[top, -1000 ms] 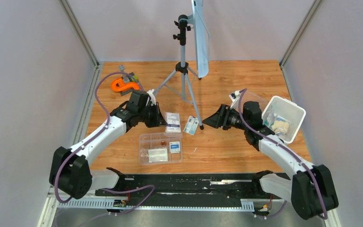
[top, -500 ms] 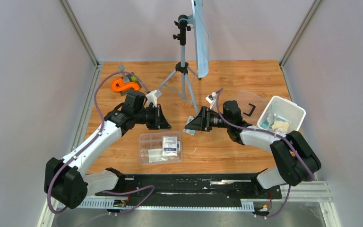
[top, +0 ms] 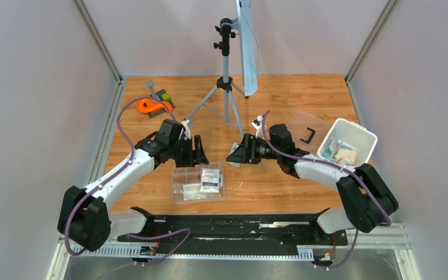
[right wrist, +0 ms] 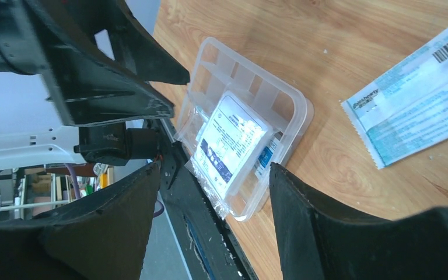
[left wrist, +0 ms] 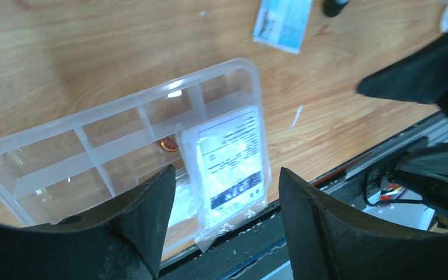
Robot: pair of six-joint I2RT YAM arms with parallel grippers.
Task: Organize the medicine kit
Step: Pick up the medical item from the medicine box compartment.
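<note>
Wooden tabletop [top: 280, 93] holds the clear tray [top: 182, 173], a white packet [top: 210, 179] lying across its right compartments. Left claw [top: 201, 153] hovers at the tray's 12 o'clock and right claw [top: 233, 157] at 2 o'clock, both spread and empty. White tub [top: 364, 137] sits toward 3 o'clock.

Colourless, see-through divided tray [left wrist: 52, 175]; in it a white packet [left wrist: 230, 166] with black print and a dark blue band, an amber spot [left wrist: 169, 144] at its nine o'clock. Teal-and-white packet [right wrist: 414, 105] with black barcode. Honey wood-grain table [top: 280, 181]: white tub [top: 359, 128] at three o'clock, orange-and-grey tool [top: 149, 106] at ten o'clock
</note>
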